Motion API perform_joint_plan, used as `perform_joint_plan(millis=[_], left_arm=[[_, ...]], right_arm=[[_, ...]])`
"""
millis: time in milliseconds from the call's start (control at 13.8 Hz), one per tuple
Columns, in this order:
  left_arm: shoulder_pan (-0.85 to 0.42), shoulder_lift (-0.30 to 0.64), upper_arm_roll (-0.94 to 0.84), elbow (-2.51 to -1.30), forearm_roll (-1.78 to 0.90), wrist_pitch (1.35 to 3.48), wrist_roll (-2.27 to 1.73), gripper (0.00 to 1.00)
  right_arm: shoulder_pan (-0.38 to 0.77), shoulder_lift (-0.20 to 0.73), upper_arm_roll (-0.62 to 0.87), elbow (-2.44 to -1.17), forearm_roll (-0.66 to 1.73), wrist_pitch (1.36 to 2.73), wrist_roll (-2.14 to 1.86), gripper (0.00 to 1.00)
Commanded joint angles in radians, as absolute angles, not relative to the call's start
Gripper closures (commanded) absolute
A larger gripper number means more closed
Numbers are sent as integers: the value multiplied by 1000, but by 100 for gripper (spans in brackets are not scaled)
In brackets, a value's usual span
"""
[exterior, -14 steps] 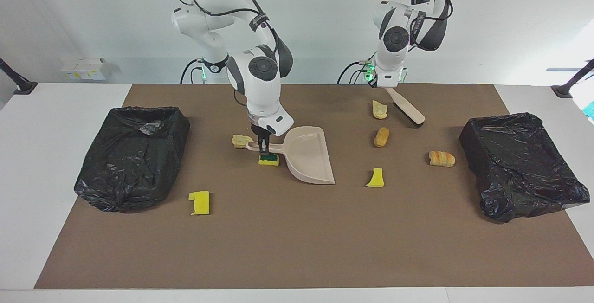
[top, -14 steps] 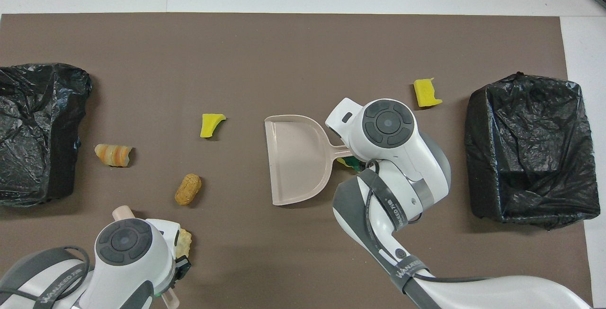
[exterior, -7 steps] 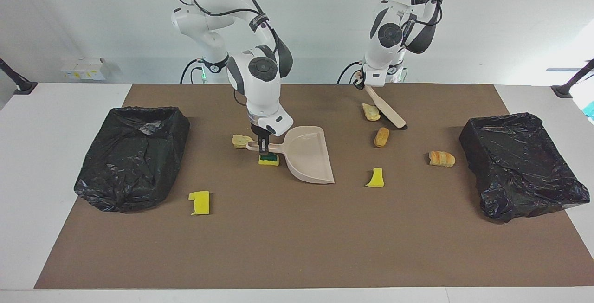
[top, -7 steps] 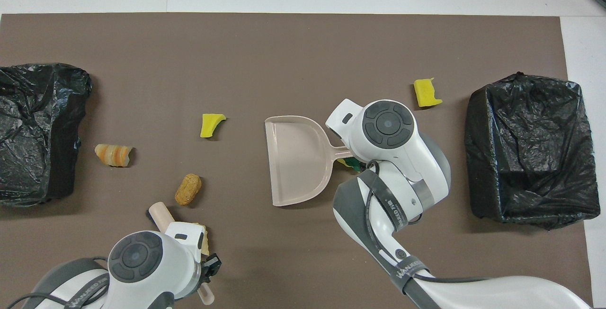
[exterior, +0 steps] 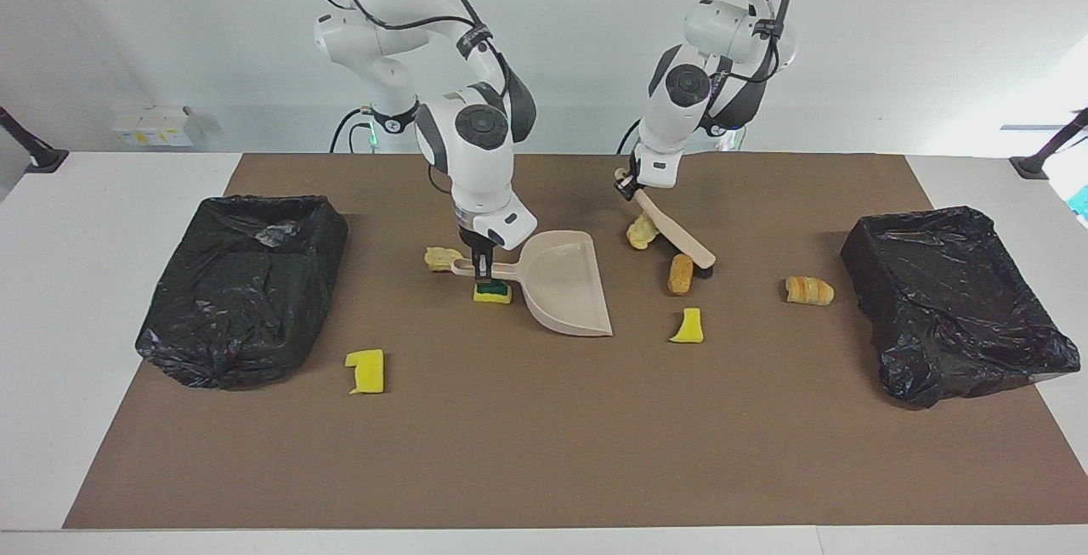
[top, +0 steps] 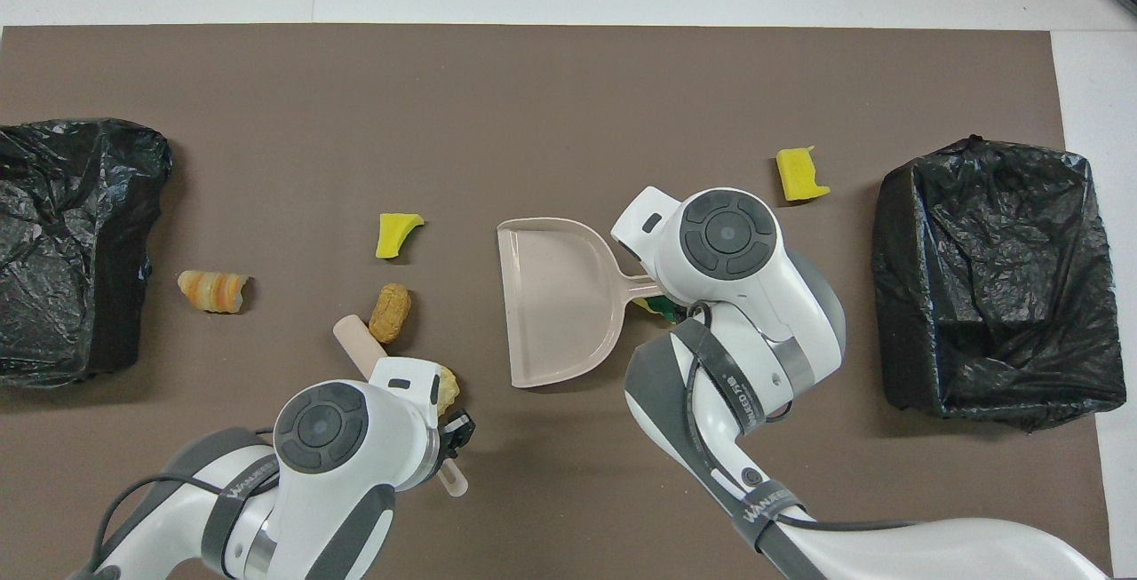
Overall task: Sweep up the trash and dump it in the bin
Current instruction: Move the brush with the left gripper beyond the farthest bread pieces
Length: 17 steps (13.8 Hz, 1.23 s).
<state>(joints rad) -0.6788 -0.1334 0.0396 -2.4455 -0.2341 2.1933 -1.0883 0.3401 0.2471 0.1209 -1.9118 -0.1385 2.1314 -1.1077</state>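
A: so what are the arms up to?

B: right tool (exterior: 483, 265) is clamped on the dustpan (exterior: 565, 293) handle, pan flat on the worktop (exterior: 544, 436). Left tool (exterior: 627, 185) grips the brush (exterior: 676, 233), bristle end touching a brown lump (exterior: 680, 274).

A: and the trash?

B: scattered between the two bins. Green-topped sponge (exterior: 493, 291) under the handle, yellow piece (exterior: 688, 326) beside the pan's mouth.

Beige dustpan (exterior: 565, 287), black bin bags (exterior: 242, 287), brown mat (exterior: 544, 436), yellow sponge scraps (exterior: 366, 370)
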Motion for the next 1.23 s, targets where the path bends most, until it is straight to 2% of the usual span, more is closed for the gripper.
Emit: perform_joint_plan(millis=[0,217,507,869,1158], left_arm=[[-693,-36,44,-2317,-261,2197,-1081,100],[-693,9,44,-2224,-256,2174,-1074,100],[-654,-26,54,-2175,-232,2038,-991,100],[-455,-83,55,-2134,-149,1864,-682,100],[-278,-87,55,-2103,3,1783,-386,100]], right_arm=[[333,222,127,-1947,-156,2146,-1097,100],[331,222,127,-1947,-156,2145,-1097,100],[327,222,126,-1945,-156,2138,-1100,100],[337,215,127,-1948,-156,2125,-1022,100],[337,207,127,-1967,-156,2126,-980,100]])
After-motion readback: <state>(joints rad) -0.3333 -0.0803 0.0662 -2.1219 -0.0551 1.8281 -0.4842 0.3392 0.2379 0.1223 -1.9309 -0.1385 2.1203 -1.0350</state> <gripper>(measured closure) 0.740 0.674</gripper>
